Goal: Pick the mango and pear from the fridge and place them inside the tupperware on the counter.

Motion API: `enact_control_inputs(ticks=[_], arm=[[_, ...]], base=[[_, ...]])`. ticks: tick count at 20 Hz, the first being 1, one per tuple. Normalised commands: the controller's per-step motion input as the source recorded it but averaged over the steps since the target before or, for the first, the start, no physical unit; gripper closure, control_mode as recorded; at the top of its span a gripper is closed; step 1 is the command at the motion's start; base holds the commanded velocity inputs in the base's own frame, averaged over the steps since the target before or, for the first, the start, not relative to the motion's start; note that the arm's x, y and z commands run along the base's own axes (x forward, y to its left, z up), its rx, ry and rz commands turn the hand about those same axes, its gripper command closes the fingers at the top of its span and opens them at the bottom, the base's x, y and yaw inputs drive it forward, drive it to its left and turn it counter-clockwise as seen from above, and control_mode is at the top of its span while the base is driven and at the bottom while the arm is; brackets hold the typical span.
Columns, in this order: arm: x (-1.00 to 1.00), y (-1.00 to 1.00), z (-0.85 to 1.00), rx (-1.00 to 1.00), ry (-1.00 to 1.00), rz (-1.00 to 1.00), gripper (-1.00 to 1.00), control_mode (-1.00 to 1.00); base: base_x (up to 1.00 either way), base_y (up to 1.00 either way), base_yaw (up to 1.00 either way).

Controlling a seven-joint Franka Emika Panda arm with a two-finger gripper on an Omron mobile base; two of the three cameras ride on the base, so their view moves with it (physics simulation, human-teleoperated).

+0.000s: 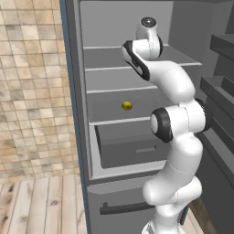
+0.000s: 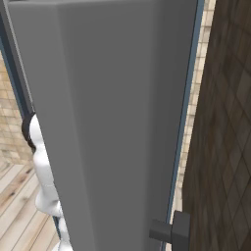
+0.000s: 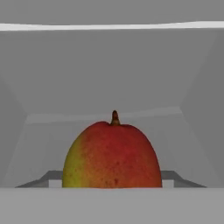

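In the hand view the red-orange mango [image 3: 112, 155] with its green-yellow patch stands upright behind the pale edge of my gripper, very close. My gripper [image 3: 111, 180] is open, and one grey fingertip [image 3: 54, 177] shows just outside each side of the fruit. Whether the tips touch it is unclear. In the left base view my arm reaches into the open fridge [image 1: 109, 55] at an upper shelf and hides my hand. The yellow-green pear [image 1: 127, 105] lies on a lower shelf, left of my arm. The tupperware and the counter are out of view.
A grey drawer [image 1: 132, 148] sits under the pear's shelf. Door racks [image 1: 219, 91] stand at the right. The open fridge door [image 2: 117, 122] blocks most of the right base view. A tiled wall [image 1: 32, 82] and wooden floor [image 1: 41, 205] lie to the left.
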Motion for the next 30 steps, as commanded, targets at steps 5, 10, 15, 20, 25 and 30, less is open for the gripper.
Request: enact_control_inputs(ticks=[5,10,15,20,25,30], arm=[[0.16,0.0,-0.16,0.0,-0.03,0.0,1.0,-1.0],[-0.89,0.01,-0.54,0.0,-0.03,0.0,1.0,-1.0],[-1.0,0.19,-0.21,0.0,0.0,0.0,1.0,-1.0],[-1.0,0.21,-0.02,0.0,0.0,0.0,1.0,-1.0],[-1.0,0.07,-0.13,0.0,0.0,0.0,1.0,-1.0],[-1.0,0.0,-0.22,0.0,0.0,0.0,1.0,-1.0]], base=[[0.0,0.0,0.0],[0.0,0.0,0.0],[0.0,0.0,0.0],[0.0,0.0,0.0],[0.0,0.0,0.0],[0.0,0.0,0.0]])
